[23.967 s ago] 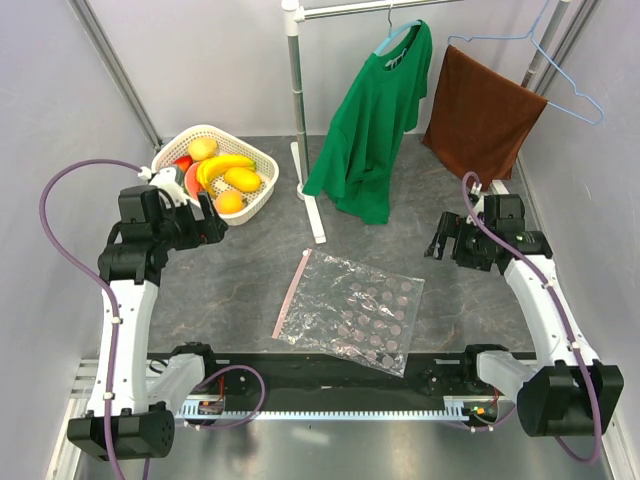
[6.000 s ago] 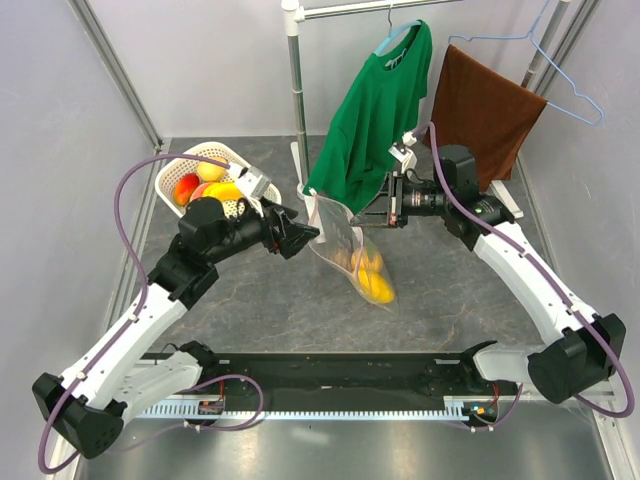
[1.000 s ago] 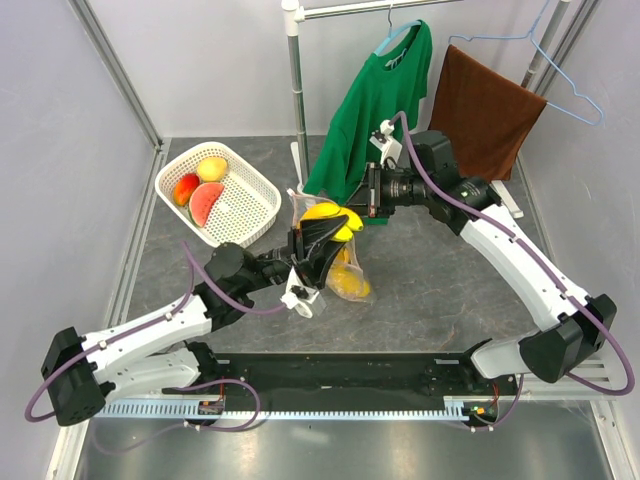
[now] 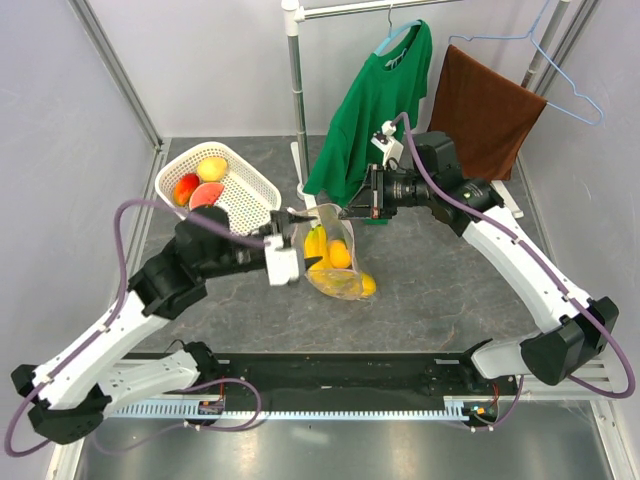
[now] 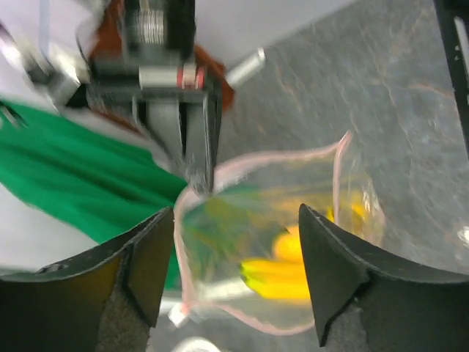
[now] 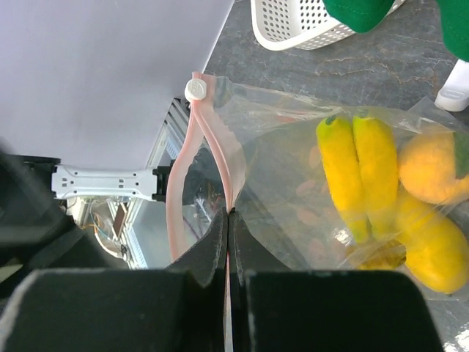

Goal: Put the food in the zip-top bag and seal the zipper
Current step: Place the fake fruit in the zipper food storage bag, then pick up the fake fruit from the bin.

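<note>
The zip-top bag [image 4: 341,272] hangs from my right gripper [image 4: 348,212], which is shut on its pinkish zipper [image 6: 178,172] edge [image 6: 229,213]. Inside the bag lie a yellow banana bunch [image 4: 317,245] [image 6: 359,176] and yellow-orange round fruits [image 4: 340,254] [image 6: 434,170]. My left gripper [image 4: 303,240] is open just left of the bag, level with its mouth, nothing between its fingers [image 5: 234,213]. Past them the left wrist view shows the open bag mouth [image 5: 278,242] and the bananas [image 5: 282,275]. More food lies in the white basket [image 4: 243,200]: a yellow fruit [image 4: 211,168], a red-yellow one [image 4: 185,187], a watermelon piece [image 4: 205,194].
A green shirt [image 4: 375,120] and a brown towel [image 4: 480,110] hang on a white rack [image 4: 295,90] right behind the bag. The rack's foot [image 4: 312,205] lies on the floor beside the basket. Grey walls close in both sides.
The banana bunch, held over the bag mouth a second ago, now lies inside the bag. My left gripper has opened and pulled back to the left. The right gripper keeps its hold.
</note>
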Robot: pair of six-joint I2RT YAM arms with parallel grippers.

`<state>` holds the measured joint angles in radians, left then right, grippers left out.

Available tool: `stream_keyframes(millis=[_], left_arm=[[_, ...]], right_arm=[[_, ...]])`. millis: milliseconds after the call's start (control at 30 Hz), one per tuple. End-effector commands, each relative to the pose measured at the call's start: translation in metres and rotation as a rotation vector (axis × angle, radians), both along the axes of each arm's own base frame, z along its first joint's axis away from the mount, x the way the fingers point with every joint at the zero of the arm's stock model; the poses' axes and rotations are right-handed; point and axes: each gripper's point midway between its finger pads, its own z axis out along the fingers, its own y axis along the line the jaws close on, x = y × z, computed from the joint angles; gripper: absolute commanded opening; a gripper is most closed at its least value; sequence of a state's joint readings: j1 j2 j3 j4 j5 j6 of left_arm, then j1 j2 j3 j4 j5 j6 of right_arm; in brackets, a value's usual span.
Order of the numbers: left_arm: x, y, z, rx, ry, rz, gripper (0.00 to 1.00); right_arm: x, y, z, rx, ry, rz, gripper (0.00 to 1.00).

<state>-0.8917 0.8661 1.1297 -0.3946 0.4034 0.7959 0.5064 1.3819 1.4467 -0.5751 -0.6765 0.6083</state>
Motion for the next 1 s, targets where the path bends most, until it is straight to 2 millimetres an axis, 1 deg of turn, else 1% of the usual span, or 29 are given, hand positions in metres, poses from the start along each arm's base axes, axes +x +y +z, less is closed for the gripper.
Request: stream_keyframes(millis=[0,33,67,100,133,167,200,233,267,300,333,367,400,433,467,500,533,567,600,633,667,700,733,767,800,833,867,900,967], left_arm=[[0.046,0.039,-0.019,-0.05,0.378,0.237,0.78],[0.062,0.046,-0.008,-0.11,0.396,0.275,0.8],[0.073,0.054,-0.002,-0.152,0.426,0.306,0.81],[0.103,0.076,-0.007,-0.199,0.501,0.415,0.81],[0.114,0.084,-0.007,-0.216,0.536,0.432,0.81],[0.127,0.095,-0.001,-0.246,0.554,0.473,0.81],[0.157,0.117,-0.015,-0.265,0.622,0.567,0.81],[0.169,0.128,-0.022,-0.265,0.657,0.598,0.81],[0.185,0.139,-0.021,-0.27,0.663,0.632,0.81],[0.203,0.164,-0.028,-0.28,0.674,0.703,0.81],[0.231,0.178,-0.057,-0.254,0.747,0.746,0.83],[0.245,0.199,-0.054,-0.229,0.724,0.789,0.82],[0.259,0.21,-0.06,-0.221,0.739,0.816,0.82],[0.291,0.227,-0.079,-0.213,0.774,0.873,0.84],[0.305,0.246,-0.084,-0.232,0.792,0.926,0.84],[0.319,0.256,-0.095,-0.235,0.817,0.936,0.85],[0.34,0.263,-0.107,-0.233,0.835,0.931,0.86],[0.353,0.273,-0.114,-0.234,0.834,0.948,0.87],[0.362,0.276,-0.122,-0.228,0.84,0.955,0.88],[0.376,0.283,-0.115,-0.229,0.804,0.973,0.89],[0.391,0.287,-0.143,-0.226,0.861,0.997,0.89],[0.398,0.29,-0.149,-0.23,0.873,1.01,0.9],[0.41,0.295,-0.148,-0.232,0.854,1.029,0.9],[0.419,0.298,-0.168,-0.229,0.889,1.048,0.9],[0.425,0.3,-0.177,-0.224,0.896,1.058,0.9],[0.433,0.307,-0.177,-0.222,0.873,1.092,0.91],[0.438,0.31,-0.182,-0.215,0.869,1.108,0.9],[0.442,0.314,-0.201,-0.199,0.89,1.12,0.91],[0.446,0.318,-0.212,-0.172,0.884,1.137,0.89]], right_arm=[[-0.003,-0.007,0.017,0.008,-0.115,0.003,0.0],[-0.003,-0.009,0.014,-0.007,-0.126,0.002,0.0],[-0.004,-0.01,0.01,-0.02,-0.122,0.003,0.0],[-0.004,-0.012,0.008,-0.03,-0.122,-0.005,0.0],[-0.004,-0.013,0.004,-0.038,-0.122,-0.002,0.0],[-0.005,-0.013,0.002,-0.045,-0.114,0.001,0.0],[-0.004,-0.013,0.0,-0.049,-0.111,0.0,0.0],[-0.004,-0.013,-0.001,-0.052,-0.112,0.001,0.0],[-0.004,-0.014,-0.002,-0.056,-0.112,0.0,0.0],[-0.003,-0.014,-0.003,-0.059,-0.114,0.002,0.0],[-0.004,-0.014,-0.004,-0.063,-0.114,0.006,0.0],[-0.003,-0.014,-0.005,-0.069,-0.119,0.009,0.0],[-0.002,-0.014,-0.007,-0.074,-0.12,0.006,0.0],[-0.002,-0.015,-0.007,-0.078,-0.121,0.006,0.0],[-0.002,-0.015,-0.009,-0.082,-0.118,0.007,0.0],[-0.002,-0.015,-0.011,-0.084,-0.113,0.007,0.0],[-0.002,-0.015,-0.013,-0.085,-0.109,0.01,0.0],[-0.003,-0.014,-0.014,-0.085,-0.102,0.012,0.0],[-0.003,-0.014,-0.015,-0.085,-0.098,0.013,0.0],[-0.002,-0.014,-0.016,-0.087,-0.1,0.011,0.0],[-0.002,-0.013,-0.017,-0.088,-0.095,0.014,0.0],[-0.002,-0.013,-0.018,-0.09,-0.094,0.014,0.0],[0.0,-0.014,-0.018,-0.091,-0.093,0.01,0.0],[0.001,-0.013,-0.019,-0.093,-0.09,0.01,0.0],[0.0,-0.013,-0.02,-0.093,-0.089,0.012,0.0],[0.001,-0.013,-0.021,-0.095,-0.086,0.012,0.0],[0.001,-0.013,-0.021,-0.096,-0.085,0.012,0.0],[0.001,-0.012,-0.022,-0.097,-0.082,0.012,0.0],[0.001,-0.012,-0.024,-0.097,-0.078,0.013,0.0]])
